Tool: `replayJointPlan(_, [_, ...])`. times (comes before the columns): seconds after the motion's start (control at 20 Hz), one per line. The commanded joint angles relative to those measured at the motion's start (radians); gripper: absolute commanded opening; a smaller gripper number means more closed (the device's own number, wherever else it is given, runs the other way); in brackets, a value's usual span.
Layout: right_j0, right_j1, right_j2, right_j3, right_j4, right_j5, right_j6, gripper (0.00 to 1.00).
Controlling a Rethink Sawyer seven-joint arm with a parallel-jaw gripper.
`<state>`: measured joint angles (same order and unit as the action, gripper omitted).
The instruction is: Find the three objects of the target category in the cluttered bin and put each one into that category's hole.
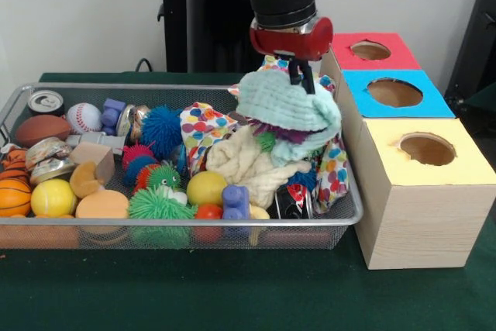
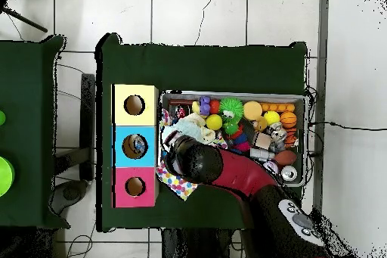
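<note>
Mint-green cloth, pinched at its top by the jaws of my gripper, hangs bunched above the right end of the wire bin, its lower folds apparently still brushing a cream cloth and a polka-dot cloth beneath. I read this as the lift-out stage of the first fabric retrieval, fabric being my guess at the target category. The jaws look narrowly closed on the cloth, with two dark tips showing against the weave.

Beside the bin on the green desk stands a row of three boxes, each with one round hole: a yellow box nearest the camera, a blue box in the middle and a red box farthest. Overhead, the blue box's hole seems to hold something already; what, I cannot tell.

My next move calls for raising the cloth clear of the other two, so neither is dragged along, then carrying it sideways over whichever hole belongs to fabric; the pictures do not say which.

Counted from the front: three cloths, three boxes, two basketballs, one baseball, one football, and several spiky rubber balls whose number I cannot fix.
</note>
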<state>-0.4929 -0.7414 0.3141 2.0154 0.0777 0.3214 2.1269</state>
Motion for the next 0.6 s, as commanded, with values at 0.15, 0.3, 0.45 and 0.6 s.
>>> replayJointPlan(0.15, [0.091,-0.063,-0.022,0.092,0.141,0.107,0.249,0.0])
replayJointPlan(0.3, [0.102,-0.064,-0.04,0.085,0.155,0.111,0.228,0.0])
replayJointPlan(0.45, [0.081,-0.028,-0.037,0.076,0.154,0.088,0.182,0.0])
replayJointPlan(0.6, [0.076,-0.018,-0.05,0.063,0.148,0.096,0.157,0.0])
